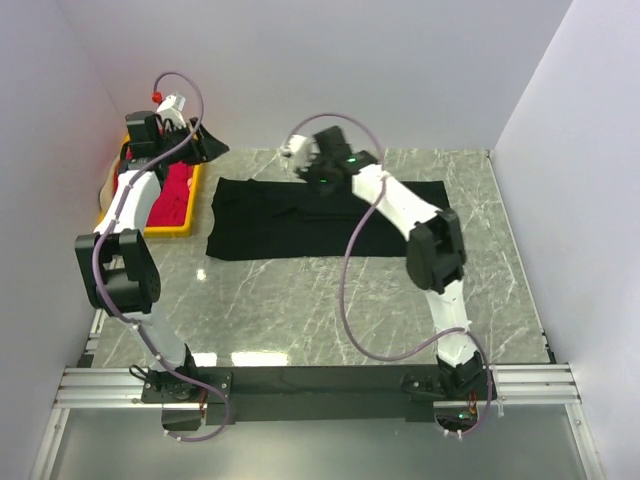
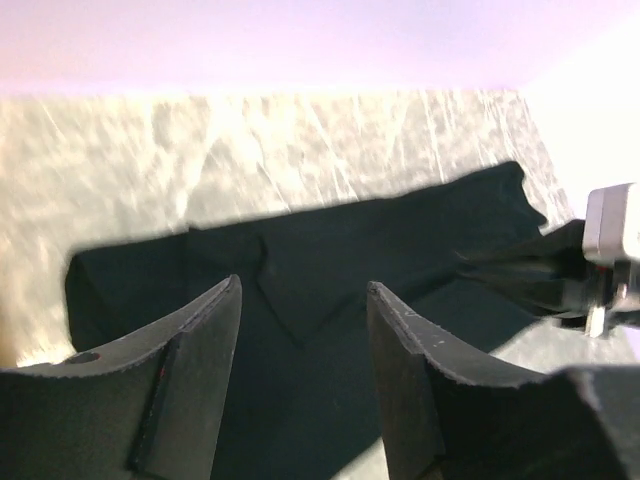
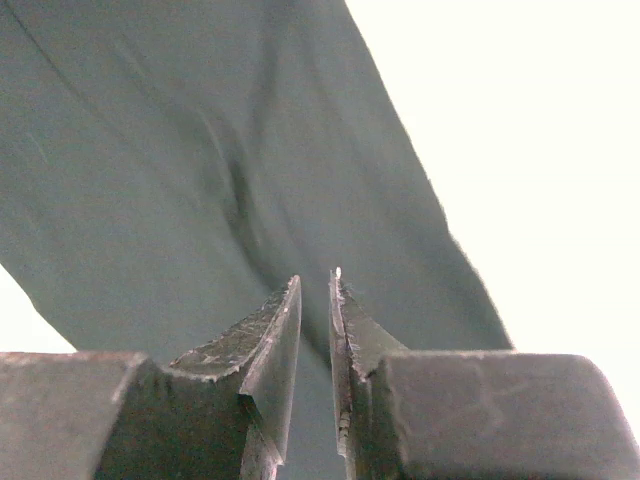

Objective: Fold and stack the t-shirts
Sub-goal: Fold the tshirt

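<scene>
The large black t-shirt lies as a long folded band across the back of the table; it also shows in the left wrist view and the right wrist view. My right gripper hovers above the shirt's far edge near its middle, jaws almost together with a thin gap and nothing between them. My left gripper is open and empty, raised beyond the shirt's left end. Red shirts lie in the yellow crate.
The crate stands at the far left against the side wall, under my left arm. Walls close the table on the left, back and right. Bare marble table lies between the shirt and the arm bases.
</scene>
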### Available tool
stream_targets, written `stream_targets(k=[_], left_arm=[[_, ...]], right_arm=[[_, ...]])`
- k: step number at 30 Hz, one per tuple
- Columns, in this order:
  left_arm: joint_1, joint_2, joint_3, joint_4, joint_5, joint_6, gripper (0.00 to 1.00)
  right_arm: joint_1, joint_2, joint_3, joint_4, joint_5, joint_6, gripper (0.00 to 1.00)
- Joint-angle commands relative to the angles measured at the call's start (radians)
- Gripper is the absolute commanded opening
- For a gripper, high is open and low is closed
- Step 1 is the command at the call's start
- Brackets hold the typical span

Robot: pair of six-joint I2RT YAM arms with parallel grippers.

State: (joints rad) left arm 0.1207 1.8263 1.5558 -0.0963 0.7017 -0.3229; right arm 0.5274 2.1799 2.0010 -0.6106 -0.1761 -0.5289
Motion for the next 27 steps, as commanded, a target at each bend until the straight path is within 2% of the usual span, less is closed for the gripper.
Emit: stream_targets(k=[1,6,16,27], left_arm=[[-0.02,-0.03,-0.04,-0.229,-0.022,-0.005,0.58],[-0.01,-0.094,-0.186,-0.181,-0.041,-0.045,0.57],[-0.01,-0.053,-0.178,-0.244,-0.151,-0.053,0.57],[-0.016,0.04,-0.161,-0.258,-0.134,-0.054,0.54]], right_arm=[[0.08,0.073,0.1,0.167,0.067,-0.089,0.26],[0.16,0.161,0.159,0.226,0.05,-0.117,0.26],[0.215,0.253,0.205,0.264,0.009,-0.157,0.3],[0.23,0.304,0.196,0.27,-0.026,-0.187,0.36]])
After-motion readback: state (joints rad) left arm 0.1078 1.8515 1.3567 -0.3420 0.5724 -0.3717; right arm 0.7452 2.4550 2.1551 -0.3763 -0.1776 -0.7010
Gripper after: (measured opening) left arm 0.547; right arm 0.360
